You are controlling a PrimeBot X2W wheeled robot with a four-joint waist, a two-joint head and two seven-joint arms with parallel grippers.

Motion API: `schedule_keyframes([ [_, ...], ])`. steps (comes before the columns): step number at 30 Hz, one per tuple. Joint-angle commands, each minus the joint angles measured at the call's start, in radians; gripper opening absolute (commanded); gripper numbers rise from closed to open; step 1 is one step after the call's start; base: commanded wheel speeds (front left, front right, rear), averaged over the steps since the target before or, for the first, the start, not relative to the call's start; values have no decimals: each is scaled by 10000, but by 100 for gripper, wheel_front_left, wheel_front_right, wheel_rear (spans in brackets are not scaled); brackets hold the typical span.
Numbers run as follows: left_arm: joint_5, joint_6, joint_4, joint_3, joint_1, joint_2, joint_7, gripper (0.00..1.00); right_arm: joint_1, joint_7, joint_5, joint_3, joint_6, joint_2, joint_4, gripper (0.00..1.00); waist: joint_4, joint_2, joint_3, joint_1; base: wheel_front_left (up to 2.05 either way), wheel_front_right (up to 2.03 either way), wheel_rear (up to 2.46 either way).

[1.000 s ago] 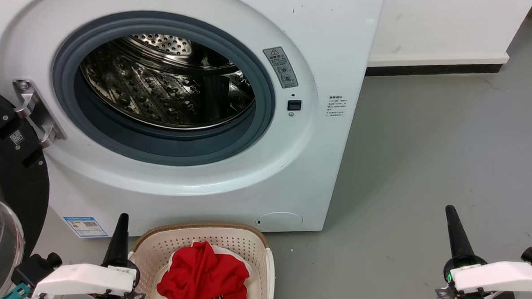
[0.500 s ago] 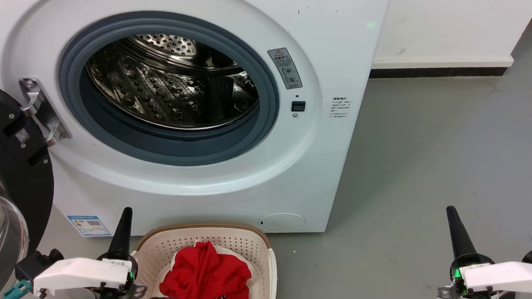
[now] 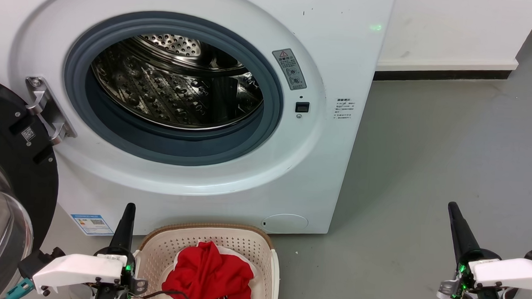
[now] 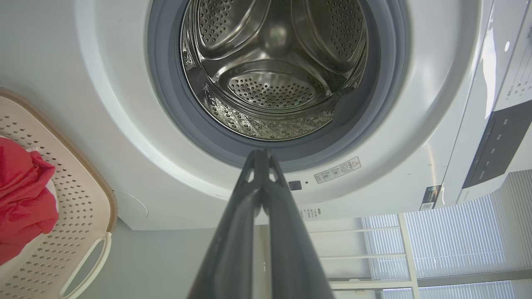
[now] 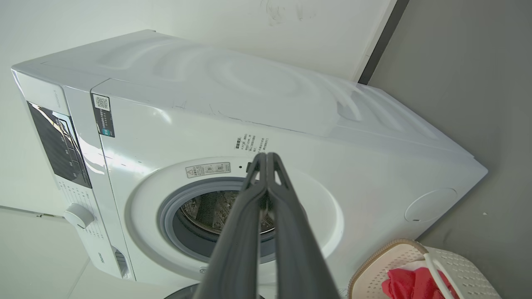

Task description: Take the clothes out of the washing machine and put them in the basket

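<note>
The white washing machine [image 3: 333,58] stands with its black-framed door [image 3: 9,156] swung open to the left; its steel drum [image 3: 174,87] shows bare metal. On the floor just in front sits the cream basket [image 3: 244,240] with red clothes [image 3: 209,273] heaped inside. The basket [image 4: 70,203] and clothes [image 4: 20,199] show at the left of the left wrist view, and the basket [image 5: 457,265] with clothes [image 5: 411,284] at the lower right of the right wrist view. My left gripper [image 3: 130,206] is shut beside the basket's left rim. My right gripper [image 3: 452,207] is shut over bare floor at the far right. Neither holds anything.
Grey floor [image 3: 427,165] stretches to the right of the machine up to a white wall with a dark skirting [image 3: 444,75]. The open door stands close to my left arm. Window blinds [image 4: 453,236] show in the left wrist view.
The whole head view has drifted slightly to the right, so the camera moved. Both grippers stay shut and the clothes lie unchanged in the basket.
</note>
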Motion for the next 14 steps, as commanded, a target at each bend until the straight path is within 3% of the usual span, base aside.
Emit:
schedule_keyframes([
  [1, -136, -48, -17, 49, -134, 19, 36, 0, -165, 28, 147, -26, -1, -35, -19, 0, 5, -1, -2, 0, 0, 0, 0],
  [14, -1178, -87, 132, 58, -306, 20, 309, 0, -253, 318, 1174, -147, -3, -8, 58, 0, 107, -1, -35, 0, 0, 0, 0],
])
